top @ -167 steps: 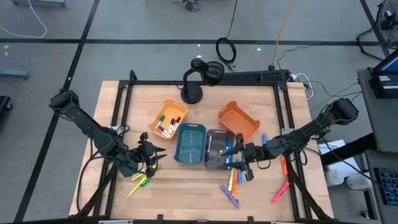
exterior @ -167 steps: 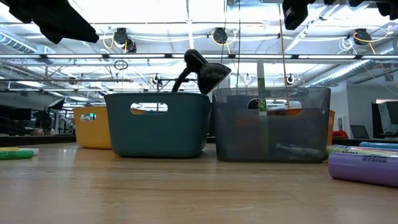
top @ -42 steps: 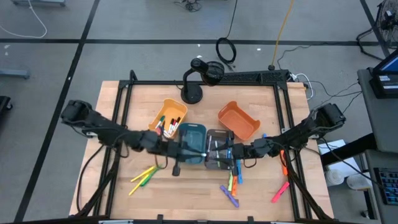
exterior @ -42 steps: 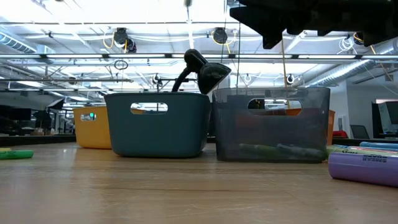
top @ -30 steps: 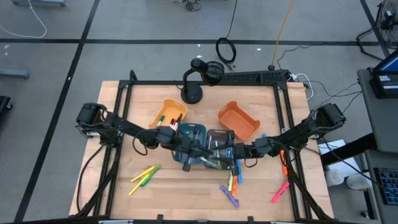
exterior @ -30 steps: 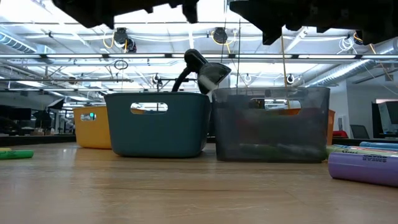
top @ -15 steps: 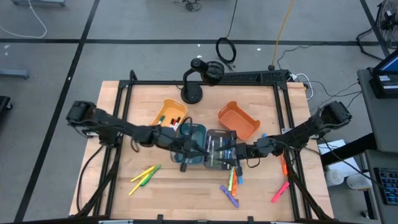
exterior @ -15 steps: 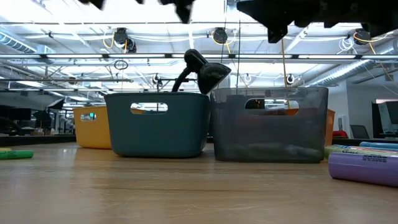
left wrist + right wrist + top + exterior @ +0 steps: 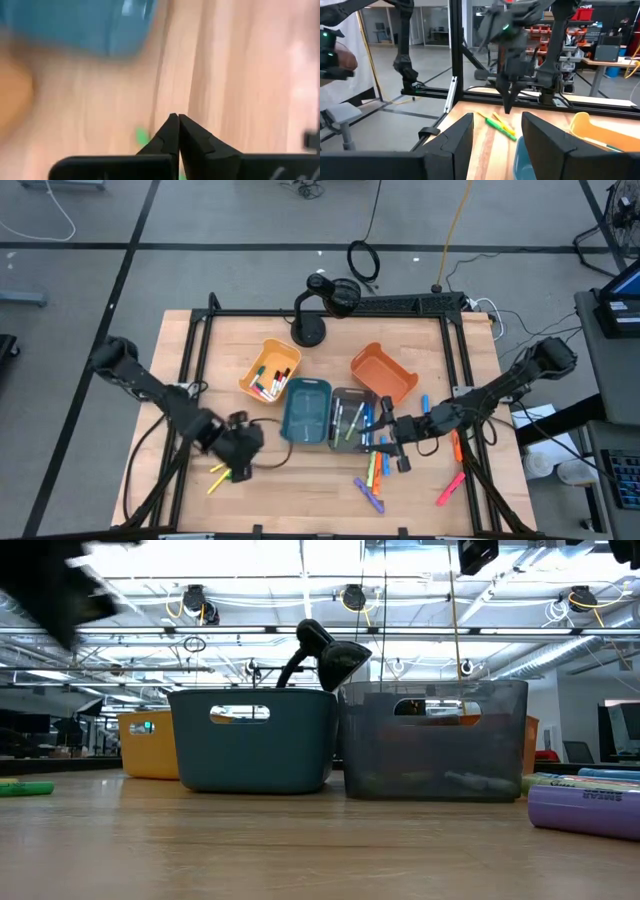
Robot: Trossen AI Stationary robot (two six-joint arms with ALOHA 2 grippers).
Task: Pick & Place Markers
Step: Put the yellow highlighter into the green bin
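Markers lie in several places: a yellow-green pair [image 9: 225, 473] at the near left, a loose cluster [image 9: 372, 475] in front of the grey bin [image 9: 350, 420], and several inside the yellow and grey bins. My left gripper [image 9: 238, 458] hangs shut just above the yellow-green pair [image 9: 501, 125], pointing steeply down, with nothing between its fingertips [image 9: 177, 120]. My right gripper [image 9: 386, 442] hovers open and level at the grey bin's right side, above the loose cluster, its fingers [image 9: 497, 132] apart and holding nothing.
A teal bin [image 9: 306, 412] stands left of the grey one, and an orange bin [image 9: 385, 375] stands tilted behind it. A black desk lamp [image 9: 310, 320] is at the far middle. Pink [image 9: 450, 485], orange [image 9: 457, 445] and purple [image 9: 585, 810] markers lie near right.
My left gripper has swung from above the teal and grey bins toward the table's near left, tipping from roughly level to steeply down, and has closed. My right gripper has barely moved, still open.
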